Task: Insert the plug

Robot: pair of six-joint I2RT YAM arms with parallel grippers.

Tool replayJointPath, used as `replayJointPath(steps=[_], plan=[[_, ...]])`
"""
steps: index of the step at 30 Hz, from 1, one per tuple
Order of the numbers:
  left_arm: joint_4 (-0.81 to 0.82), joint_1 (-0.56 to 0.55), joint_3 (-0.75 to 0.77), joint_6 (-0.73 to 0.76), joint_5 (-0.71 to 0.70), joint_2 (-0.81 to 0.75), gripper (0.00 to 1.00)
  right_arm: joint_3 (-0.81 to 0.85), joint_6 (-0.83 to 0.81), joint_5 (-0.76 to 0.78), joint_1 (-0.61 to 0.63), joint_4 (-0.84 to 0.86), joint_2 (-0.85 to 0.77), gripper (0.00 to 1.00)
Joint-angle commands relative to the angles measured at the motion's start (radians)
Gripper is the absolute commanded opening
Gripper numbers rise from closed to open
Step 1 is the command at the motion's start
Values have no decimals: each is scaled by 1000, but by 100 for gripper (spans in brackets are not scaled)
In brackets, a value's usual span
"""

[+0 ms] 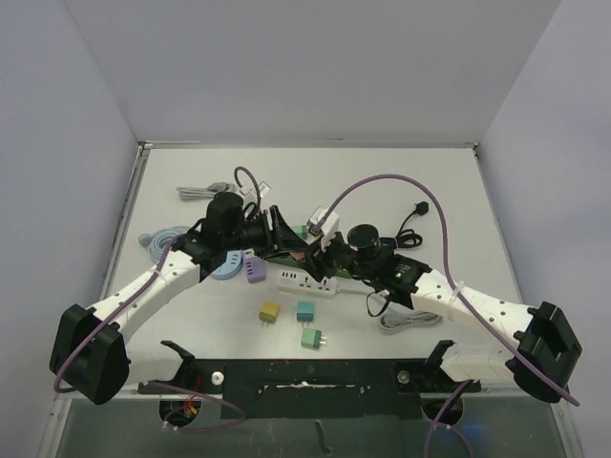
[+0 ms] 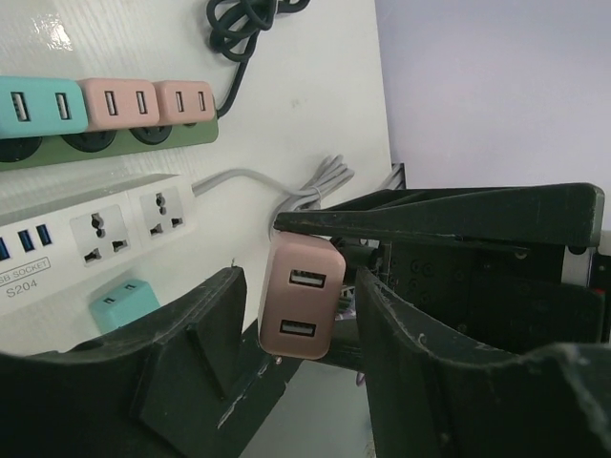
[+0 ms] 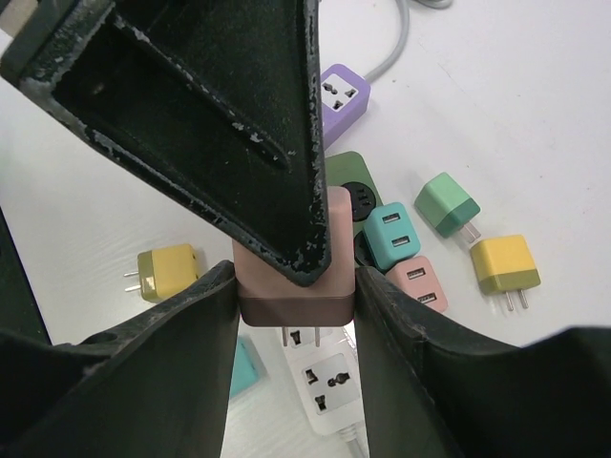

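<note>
While the right gripper [image 3: 296,281] is clamping the pink plug [image 3: 294,250] just above the white power strip [image 3: 329,380], the left gripper [image 2: 300,291] is closing around it. Any slip is risking a dropped plug.

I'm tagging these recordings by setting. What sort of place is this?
Probably a robotics lab test cell: a white table boxed in by plain walls, with a power strip and loose plug adapters laid out.
</note>
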Motion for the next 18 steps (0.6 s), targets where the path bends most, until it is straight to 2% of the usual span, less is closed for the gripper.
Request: replayJointPath(steps=[1, 5, 10, 13, 18], plan=[[-10, -13, 42, 31, 52, -1, 47, 40, -11, 16, 5, 67, 8, 44], [-64, -22, 62, 93, 77, 16, 43, 43, 5, 19, 5, 70, 19, 44], [-98, -24, 91, 150, 87, 36, 26, 58, 13, 14, 4, 59, 33, 44], [-91, -24, 104, 192, 113, 46, 19, 62, 43, 18, -7, 55, 36, 48], [-164, -2, 160, 390, 114, 39, 18, 64, 100, 51, -30, 32, 19, 77]])
